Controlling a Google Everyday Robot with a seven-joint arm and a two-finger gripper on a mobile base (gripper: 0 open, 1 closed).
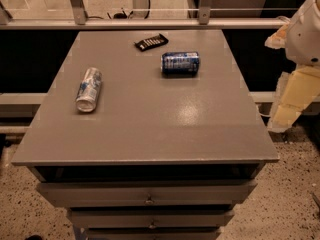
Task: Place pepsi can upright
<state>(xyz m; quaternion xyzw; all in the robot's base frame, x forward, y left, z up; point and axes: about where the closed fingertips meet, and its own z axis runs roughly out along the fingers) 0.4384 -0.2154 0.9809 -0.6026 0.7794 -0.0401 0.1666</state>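
Observation:
The pepsi can [180,63] is short and dark blue. It lies on its side on the grey table top [150,124], towards the back and a little right of the middle, with its long axis running left to right. My gripper [289,109] hangs off the table's right edge, beyond the top, well to the right of the can and nearer the front than it. It holds nothing that I can see.
A slimmer silver-and-light-blue can [89,89] lies on its side at the left. A small flat black packet [151,42] lies near the back edge, left of the pepsi can. Drawers [147,194] sit below the front edge. A railing [150,23] runs behind the table.

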